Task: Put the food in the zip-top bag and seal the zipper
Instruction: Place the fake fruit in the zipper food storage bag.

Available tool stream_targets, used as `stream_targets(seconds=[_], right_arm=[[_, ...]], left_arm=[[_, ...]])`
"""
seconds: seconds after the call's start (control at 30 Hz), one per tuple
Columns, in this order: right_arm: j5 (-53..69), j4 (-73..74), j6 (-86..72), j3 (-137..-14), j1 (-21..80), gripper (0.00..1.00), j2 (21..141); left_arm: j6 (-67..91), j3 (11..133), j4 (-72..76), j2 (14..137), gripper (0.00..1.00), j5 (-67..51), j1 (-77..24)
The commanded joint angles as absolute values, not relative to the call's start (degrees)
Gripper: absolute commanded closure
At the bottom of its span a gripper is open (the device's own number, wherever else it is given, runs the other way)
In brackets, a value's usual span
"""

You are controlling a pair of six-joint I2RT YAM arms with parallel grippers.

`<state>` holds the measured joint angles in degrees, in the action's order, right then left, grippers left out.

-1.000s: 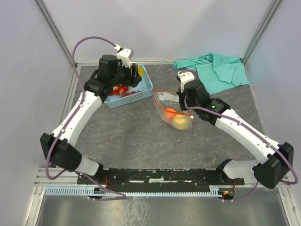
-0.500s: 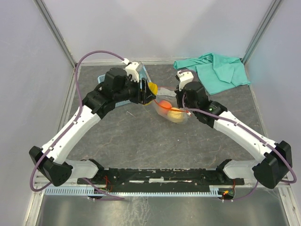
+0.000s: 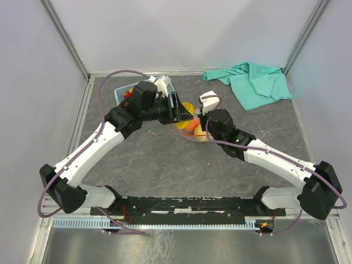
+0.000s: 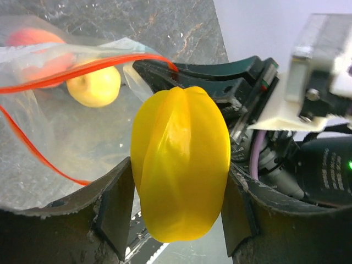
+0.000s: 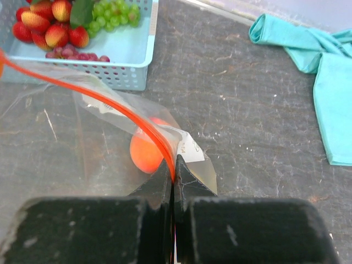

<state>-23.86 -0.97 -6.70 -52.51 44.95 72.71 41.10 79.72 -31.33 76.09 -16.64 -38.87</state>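
A: How far along?

B: Basket [image 5: 129,52], far-left corner of the table [image 3: 165,165], has strawberries [image 5: 47,27] and grapes [image 5: 113,14] left in it. Zip-top bag [image 5: 104,143], mid-table toward the far edge, holds the peach [image 5: 144,153] and lemon [image 4: 94,85]. Left gripper [image 4: 177,212] clamps the yellow fruit [image 4: 180,165] at the bag's mouth, not yet in. Right gripper [image 5: 173,176] is pinched tight on the zipper [image 5: 110,104], which is unsealed.

A: Anything unclear?

B: From above, the arms hide most of the bag and part of the basket.

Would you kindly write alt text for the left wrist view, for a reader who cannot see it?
The left gripper holds a ridged yellow fruit before the open mouth of the clear zip-top bag, which is edged by a red-orange zipper. A lemon and a peach lie inside; the right gripper pinches the bag's rim.
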Motion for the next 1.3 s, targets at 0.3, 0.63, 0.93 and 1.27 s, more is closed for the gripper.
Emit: stream_targets(seconds=[0.3, 0.63, 0.93, 1.27], right_arm=[[-33.4, -17.5, -3.8, -51.6, 48.7, 0.98, 72.5], [-33.7, -19.3, -2.8, -50.4, 50.8, 0.98, 74.1], [-34.5, -16.7, -4.8, -49.4, 53.2, 0.98, 72.7], [-32.2, -10.2, -8.5, -51.2, 54.0, 0.98, 71.2]], left_arm=[[53.3, 73.6, -27.3, 74.9, 0.84, -16.2, -38.9], [60.0, 71.5, -30.0, 74.6, 0.79, -3.9, -38.5], [62.1, 73.6, -35.4, 80.0, 0.78, -1.2, -37.2], [62.3, 71.7, -34.3, 80.2, 0.65, 4.5, -36.0]])
